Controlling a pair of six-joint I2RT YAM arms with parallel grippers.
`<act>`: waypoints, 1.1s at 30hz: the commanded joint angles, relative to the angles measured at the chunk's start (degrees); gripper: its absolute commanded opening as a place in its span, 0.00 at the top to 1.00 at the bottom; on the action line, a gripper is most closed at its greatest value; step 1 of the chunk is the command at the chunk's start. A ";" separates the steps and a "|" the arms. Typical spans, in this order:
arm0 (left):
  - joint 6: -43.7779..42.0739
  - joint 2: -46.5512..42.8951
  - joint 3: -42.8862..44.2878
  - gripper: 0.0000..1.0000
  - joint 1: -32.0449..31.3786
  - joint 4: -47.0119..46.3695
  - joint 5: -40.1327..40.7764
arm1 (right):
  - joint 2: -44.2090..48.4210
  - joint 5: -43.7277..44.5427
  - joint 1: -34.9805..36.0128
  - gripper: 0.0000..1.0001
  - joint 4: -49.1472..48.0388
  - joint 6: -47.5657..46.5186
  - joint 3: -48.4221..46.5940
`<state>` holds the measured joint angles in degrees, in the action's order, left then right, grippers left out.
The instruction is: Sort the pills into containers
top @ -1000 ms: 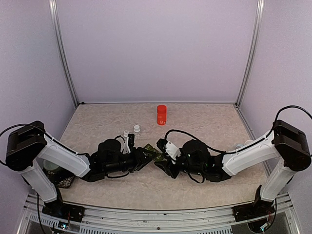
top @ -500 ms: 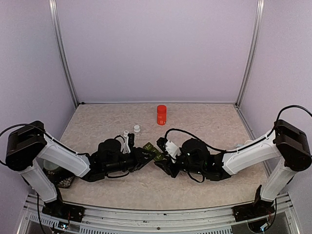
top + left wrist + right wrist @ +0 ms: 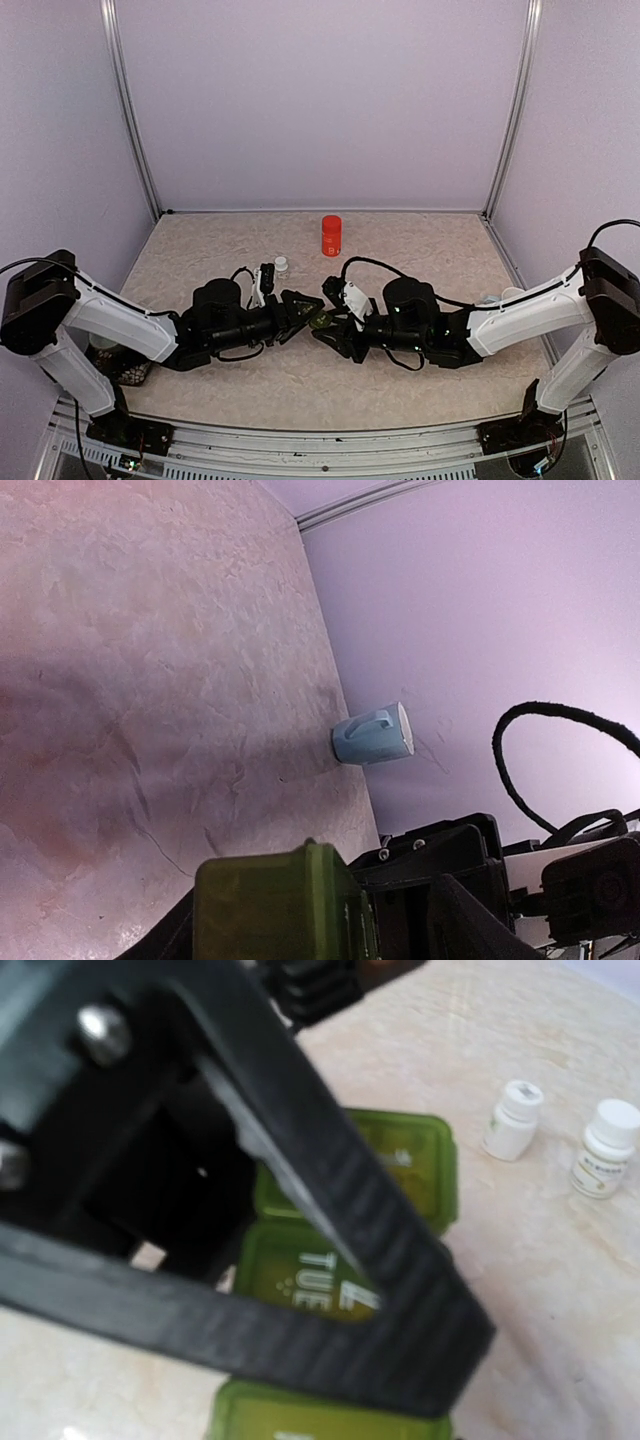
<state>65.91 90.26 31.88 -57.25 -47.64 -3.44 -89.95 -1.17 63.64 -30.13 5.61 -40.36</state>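
Currently your containers point(image 3: 320, 320) are held up above mid-bench, a little nearer the near edge than the far one, right between the tips of the two arms. Dark green strip, yellowish green on top. The right wrist view reads "TUE" on the middle compartment.

Left gripper point(image 3: 297, 308): stretched in from the left-edge side, tip at the strip's left end. The left wrist view has one green end compartment at the bottom of frame, hard by the fingers. You cannot tell whether the pincer is clamped on it or merely alongside.

Right gripper point(image 3: 333, 330): stretched in from the right-edge side, at the strip. One black finger point(image 3: 375, 1230) crosses the compartments, blurred. You cannot tell that pincer's state either.

Small white bottle point(image 3: 512, 1120) and second white bottle point(image 3: 603, 1148) stand upright, side by side, apart from the strip. Red bottle point(image 3: 331, 235) stands upright toward the far edge, about centre. Pale blue mug point(image 3: 373, 737) is by the right edge.
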 commanded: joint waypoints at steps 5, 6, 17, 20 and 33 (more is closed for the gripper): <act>-1.51 -0.34 -0.32 0.48 -0.36 -2.40 -0.15 | 1.55 -1.22 0.18 0.62 -0.16 0.03 0.60; -1.56 -0.41 -0.31 0.52 -0.40 -2.37 -0.16 | 1.40 -0.96 0.17 0.62 -0.01 0.10 0.49; -0.34 -0.95 -0.88 0.66 -0.49 -2.63 0.24 | 1.18 0.21 0.04 0.52 -1.08 1.03 0.73; 0.43 -1.34 -1.17 0.67 -0.48 -3.03 0.98 | 1.28 0.20 0.01 0.42 -2.80 0.64 1.29; 3.17 -2.10 -2.16 0.77 -0.67 -7.37 2.05 | 1.55 -0.04 -0.27 0.30 -12.21 -1.73 6.76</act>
<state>68.16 89.47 29.85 -57.52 -52.25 -1.67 -89.56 -1.23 63.64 -38.06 5.85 -35.05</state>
